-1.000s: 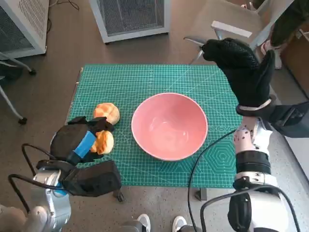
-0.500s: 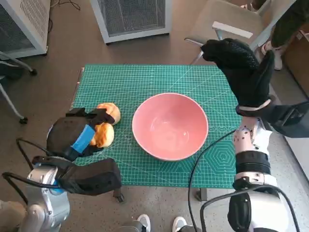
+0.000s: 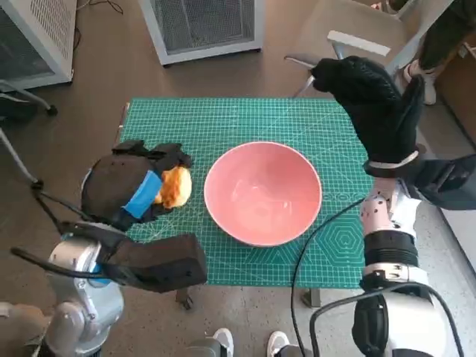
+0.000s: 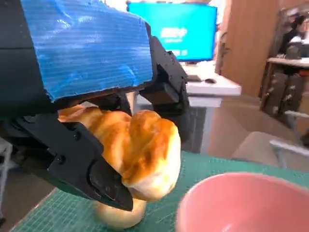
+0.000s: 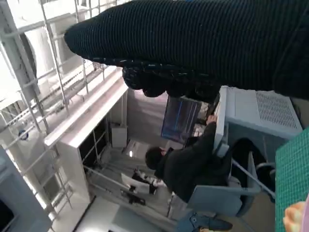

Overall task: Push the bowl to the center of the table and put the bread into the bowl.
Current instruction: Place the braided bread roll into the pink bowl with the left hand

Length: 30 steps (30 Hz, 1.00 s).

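Pink bowl [image 3: 262, 193], golden-brown bread [image 3: 175, 187], green gridded mat [image 3: 223, 126], black left hand [image 3: 130, 193] with blue tape, black knitted right hand [image 3: 375, 108]

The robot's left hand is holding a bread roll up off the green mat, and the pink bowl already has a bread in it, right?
Not quite. The left hand does hold a bread roll up off the green mat, but the pink bowl is empty, as the head view shows.

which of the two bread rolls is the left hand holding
The upper bread roll, gripped by the left hand clear of the mat; the other roll lies beneath it on the mat.
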Each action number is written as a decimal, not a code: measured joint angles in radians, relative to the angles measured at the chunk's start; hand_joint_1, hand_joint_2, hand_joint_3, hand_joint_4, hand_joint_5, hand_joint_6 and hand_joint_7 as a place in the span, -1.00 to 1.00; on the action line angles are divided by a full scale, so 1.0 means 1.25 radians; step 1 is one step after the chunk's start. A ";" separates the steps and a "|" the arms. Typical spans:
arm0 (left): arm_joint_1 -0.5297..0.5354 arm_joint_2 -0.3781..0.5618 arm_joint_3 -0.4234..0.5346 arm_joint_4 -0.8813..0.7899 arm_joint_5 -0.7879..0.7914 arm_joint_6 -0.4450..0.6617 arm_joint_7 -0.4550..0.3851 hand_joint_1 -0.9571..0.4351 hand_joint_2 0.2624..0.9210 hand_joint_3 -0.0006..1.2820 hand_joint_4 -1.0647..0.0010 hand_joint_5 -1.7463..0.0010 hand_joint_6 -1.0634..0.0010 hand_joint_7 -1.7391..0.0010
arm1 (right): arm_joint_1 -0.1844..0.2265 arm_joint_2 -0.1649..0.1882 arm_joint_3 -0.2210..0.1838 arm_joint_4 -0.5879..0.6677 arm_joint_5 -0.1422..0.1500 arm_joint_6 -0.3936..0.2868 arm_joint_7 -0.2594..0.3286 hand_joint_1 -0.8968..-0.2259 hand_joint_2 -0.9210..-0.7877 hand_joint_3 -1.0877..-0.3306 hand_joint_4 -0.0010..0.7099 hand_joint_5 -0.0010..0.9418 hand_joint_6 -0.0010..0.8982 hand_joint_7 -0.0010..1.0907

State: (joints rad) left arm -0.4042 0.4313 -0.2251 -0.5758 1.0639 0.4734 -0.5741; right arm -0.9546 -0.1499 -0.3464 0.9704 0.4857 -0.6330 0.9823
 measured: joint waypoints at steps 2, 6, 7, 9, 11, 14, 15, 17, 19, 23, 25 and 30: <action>-0.038 -0.016 -0.017 0.015 0.006 -0.012 0.000 0.38 0.94 -0.98 -0.57 -0.18 -0.31 -0.24 | 0.000 0.004 0.001 -0.004 0.000 0.001 -0.001 -0.10 -1.00 0.39 -0.45 -0.99 -0.79 -0.20; -0.098 -0.044 -0.043 0.056 0.009 -0.044 0.013 0.38 0.95 -0.98 -0.56 -0.18 -0.29 -0.25 | 0.000 0.012 0.005 -0.012 0.000 0.003 -0.003 -0.10 -1.00 0.39 -0.44 -0.99 -0.79 -0.20; -0.104 -0.048 -0.046 0.063 0.008 -0.051 0.015 0.38 0.96 -0.98 -0.55 -0.18 -0.28 -0.27 | 0.001 0.013 0.006 -0.013 0.000 0.004 -0.003 -0.10 -1.00 0.39 -0.44 -0.99 -0.79 -0.20; -0.118 -0.058 -0.056 0.091 0.007 -0.071 0.034 0.38 0.96 -0.98 -0.54 -0.18 -0.26 -0.29 | 0.004 0.011 0.005 -0.016 0.000 0.004 -0.005 -0.10 -1.00 0.39 -0.44 -0.99 -0.79 -0.20; -0.130 -0.069 -0.065 0.126 0.001 -0.092 0.055 0.38 0.97 -0.98 -0.52 -0.18 -0.24 -0.31 | 0.008 0.009 0.005 -0.020 0.000 0.004 -0.008 -0.11 -1.00 0.39 -0.44 -0.99 -0.79 -0.19; -0.145 -0.077 -0.077 0.182 -0.008 -0.125 0.088 0.38 0.98 -0.98 -0.50 -0.19 -0.23 -0.32 | 0.014 0.008 0.005 -0.024 0.000 0.003 -0.009 -0.11 -1.00 0.40 -0.44 -0.99 -0.79 -0.19; -0.147 -0.079 -0.079 0.195 -0.010 -0.132 0.095 0.38 0.98 -0.98 -0.50 -0.20 -0.23 -0.33 | 0.015 0.008 0.005 -0.024 0.000 0.003 -0.010 -0.11 -1.00 0.40 -0.43 -0.99 -0.79 -0.19; -0.149 -0.084 -0.083 0.214 -0.012 -0.143 0.105 0.38 0.99 -0.97 -0.49 -0.23 -0.21 -0.30 | 0.018 0.007 0.005 -0.026 0.000 0.003 -0.011 -0.13 -1.00 0.40 -0.43 -0.99 -0.79 -0.19; -0.161 -0.093 -0.091 0.245 -0.018 -0.156 0.113 0.38 0.99 -0.95 -0.48 -0.28 -0.19 -0.28 | 0.023 0.004 0.005 -0.030 0.000 0.001 -0.014 -0.14 -1.00 0.40 -0.43 -0.99 -0.79 -0.19; -0.189 -0.113 -0.107 0.302 -0.033 -0.169 0.114 0.38 1.00 -0.93 -0.47 -0.32 -0.14 -0.26 | 0.028 0.004 0.006 -0.039 0.000 -0.003 -0.018 -0.15 -1.00 0.41 -0.43 -0.99 -0.79 -0.19; -0.204 -0.124 -0.117 0.326 -0.037 -0.172 0.112 0.38 1.00 -0.92 -0.46 -0.34 -0.13 -0.26 | 0.029 0.004 0.007 -0.043 0.000 -0.005 -0.021 -0.15 -1.00 0.41 -0.43 -0.99 -0.78 -0.19; -0.231 -0.135 -0.136 0.363 -0.040 -0.179 0.108 0.38 1.00 -0.90 -0.43 -0.36 -0.09 -0.28 | 0.033 0.004 0.009 -0.048 0.000 -0.006 -0.027 -0.17 -1.00 0.42 -0.43 -0.99 -0.78 -0.20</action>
State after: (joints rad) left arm -0.6933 0.2619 -0.3955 -0.1226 1.0134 0.2491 -0.4388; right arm -0.9133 -0.1447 -0.3353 0.9103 0.4851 -0.6409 0.9490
